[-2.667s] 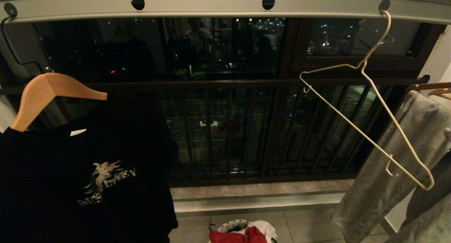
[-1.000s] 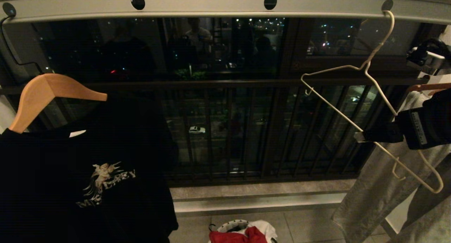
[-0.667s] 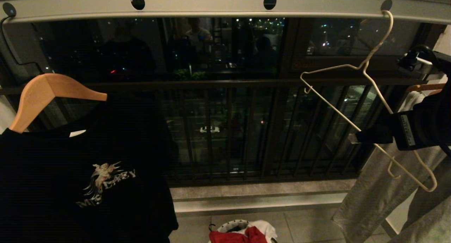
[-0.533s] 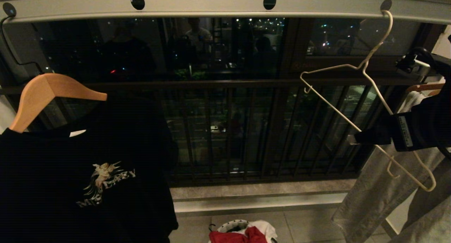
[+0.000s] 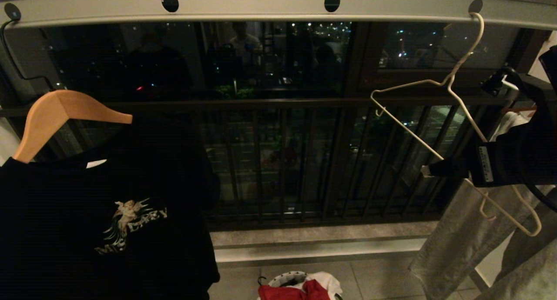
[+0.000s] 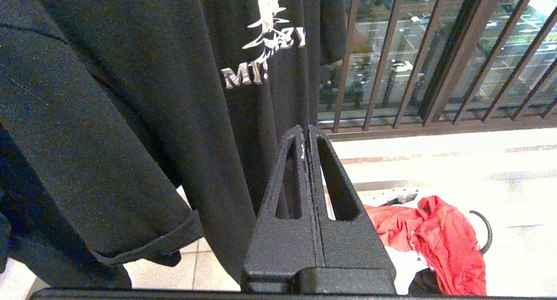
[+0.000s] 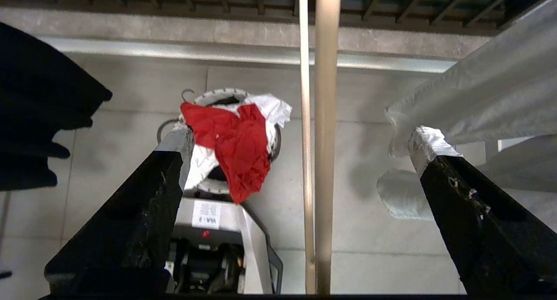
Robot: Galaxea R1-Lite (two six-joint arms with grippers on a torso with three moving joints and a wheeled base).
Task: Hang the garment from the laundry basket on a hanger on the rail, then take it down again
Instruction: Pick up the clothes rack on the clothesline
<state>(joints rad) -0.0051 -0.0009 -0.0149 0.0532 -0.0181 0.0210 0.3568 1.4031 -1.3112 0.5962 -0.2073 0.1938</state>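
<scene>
Right wrist view: the right gripper (image 7: 300, 156) stands wide open astride the hanger (image 7: 322, 139), whose wire runs lengthwise between its jaws. The garment (image 7: 233, 145) lies below in the basket (image 7: 217, 95). The left gripper (image 6: 307, 137) is closed and empty.

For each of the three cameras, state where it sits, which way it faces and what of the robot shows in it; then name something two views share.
Head: high, facing the rail and window; the right gripper enters at the white hanger.
Left wrist: low, behind the shut left gripper, facing the black T-shirt and railing.
Right wrist: behind the open right gripper, looking down past the hanger's wires to the floor.
Shared: every view shows the red garment in the laundry basket.
</scene>
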